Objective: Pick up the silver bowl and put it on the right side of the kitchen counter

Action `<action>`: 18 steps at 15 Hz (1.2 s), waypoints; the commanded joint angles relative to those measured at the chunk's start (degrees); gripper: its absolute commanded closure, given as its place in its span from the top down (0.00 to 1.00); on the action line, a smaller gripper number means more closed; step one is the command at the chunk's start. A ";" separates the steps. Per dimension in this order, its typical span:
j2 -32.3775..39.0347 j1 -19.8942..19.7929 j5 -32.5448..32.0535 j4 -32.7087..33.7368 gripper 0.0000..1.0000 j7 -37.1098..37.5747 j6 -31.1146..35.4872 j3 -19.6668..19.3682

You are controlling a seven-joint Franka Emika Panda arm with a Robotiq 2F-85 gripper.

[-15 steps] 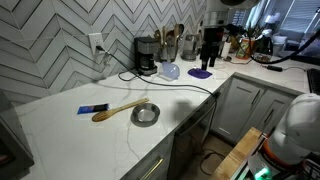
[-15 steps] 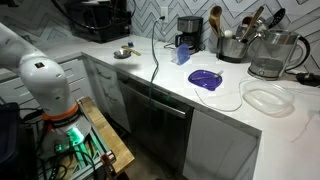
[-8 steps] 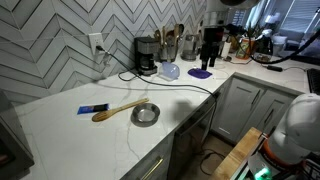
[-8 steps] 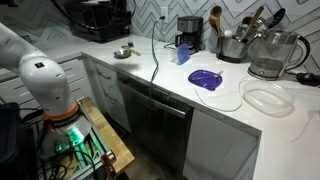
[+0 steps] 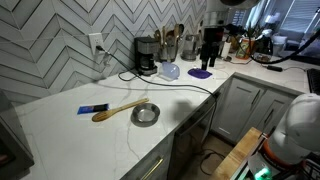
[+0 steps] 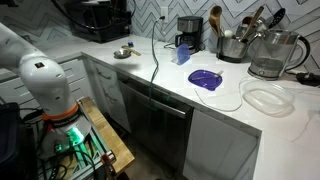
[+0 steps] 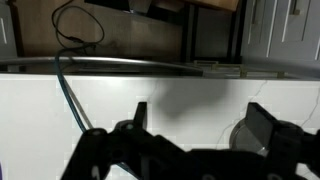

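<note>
The silver bowl (image 5: 145,113) sits upright on the white kitchen counter (image 5: 70,125), beside the handle of a wooden spoon (image 5: 118,109). It also shows small and far off in an exterior view (image 6: 122,51). In the wrist view my gripper (image 7: 204,118) is open and empty, held above the counter (image 7: 180,90). The bowl (image 7: 240,135) lies below, partly hidden behind the right finger (image 7: 268,125). The jaws are apart from the bowl.
A blue-green cable (image 7: 68,85) runs over the counter at the left. A blue packet (image 5: 92,109), coffee maker (image 5: 146,56), purple dish (image 6: 205,79), glass kettle (image 6: 272,55) and clear lid (image 6: 265,98) stand on the counter. The white arm base (image 6: 45,80) stands by the cabinets.
</note>
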 commanded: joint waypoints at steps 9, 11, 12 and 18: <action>2.73 8.70 10.53 -3.22 1.00 -8.01 7.27 8.17; 2.62 9.73 10.82 -5.92 1.00 -8.38 11.50 9.69; 2.55 10.26 11.27 -7.25 1.00 -8.77 13.78 10.03; 4.13 11.08 14.51 -16.39 1.00 -7.55 28.55 10.28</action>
